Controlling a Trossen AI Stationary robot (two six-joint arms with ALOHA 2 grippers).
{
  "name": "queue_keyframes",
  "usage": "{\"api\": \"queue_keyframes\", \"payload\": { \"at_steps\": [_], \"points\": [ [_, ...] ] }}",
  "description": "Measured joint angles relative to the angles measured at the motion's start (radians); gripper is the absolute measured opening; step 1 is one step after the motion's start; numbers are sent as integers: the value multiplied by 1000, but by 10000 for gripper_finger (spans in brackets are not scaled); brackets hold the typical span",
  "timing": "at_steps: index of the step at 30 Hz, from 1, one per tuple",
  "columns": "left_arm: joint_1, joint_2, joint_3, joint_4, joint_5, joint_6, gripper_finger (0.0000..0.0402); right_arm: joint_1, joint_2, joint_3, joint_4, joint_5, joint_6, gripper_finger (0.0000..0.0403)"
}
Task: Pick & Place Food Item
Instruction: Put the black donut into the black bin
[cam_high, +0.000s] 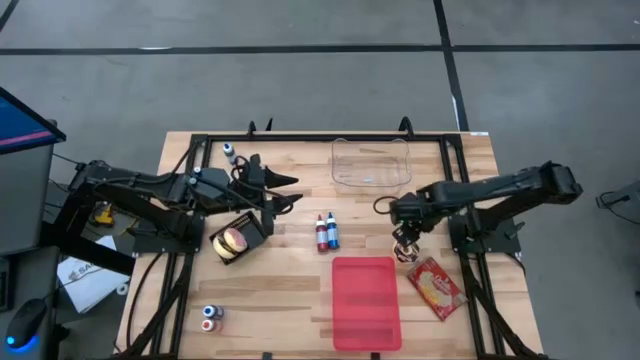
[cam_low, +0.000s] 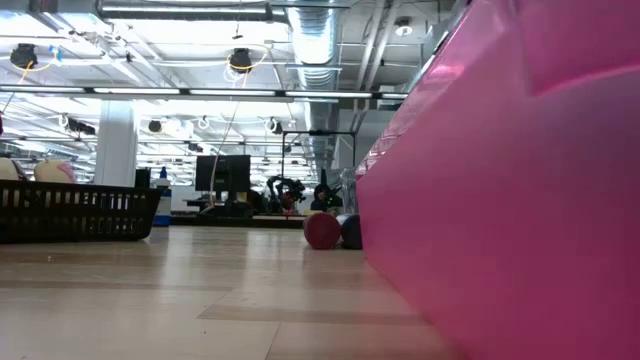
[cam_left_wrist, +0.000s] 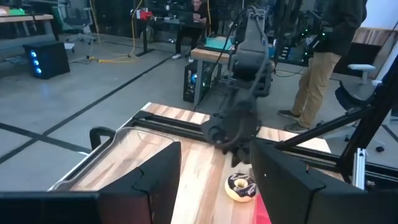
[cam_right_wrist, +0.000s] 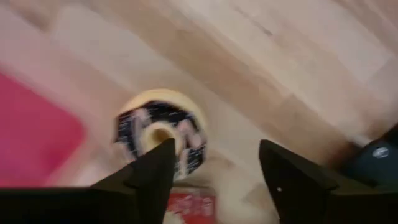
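Progress looks early to us: the donut (cam_right_wrist: 160, 135) lies on bare wood, not on the red tray (cam_high: 365, 302), and nothing grips it. We read the tray as the likely goal, though the task names no place. In the high view, working from the near edge outward, the tray sits at about 6 o'clock of the table (cam_high: 270, 300), with a snack packet (cam_high: 436, 287) at its 3 o'clock. Just beyond, the right gripper (cam_high: 405, 243) hangs over the donut, jaws spread wide and empty, the left finger (cam_right_wrist: 144, 180) partly covering it in the wrist view. So we judge the grasp, lift and placing all remain. Farther left, the left gripper (cam_high: 283, 195) waits near 10 o'clock beyond a black basket (cam_high: 237, 240), jaws parted, holding nothing. Farthest, a clear tub (cam_high: 371, 164) stands at 12 o'clock.
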Motion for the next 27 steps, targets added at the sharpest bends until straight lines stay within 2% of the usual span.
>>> {"api": "queue_keyframes", "payload": {
  "at_steps": [5,10,16,27],
  "points": [
    [-11,0,0,20,2,-34,190,3,18,0,61,-20,-46,269],
    [-40,0,0,23,-1,-64,190,57,16,-22,102,-22,-35,269],
    [-71,1,0,45,-38,-70,190,133,7,-160,166,-33,14,269],
    [-72,1,0,84,-54,-114,190,157,-58,-262,315,-21,108,269]
  ]
}}
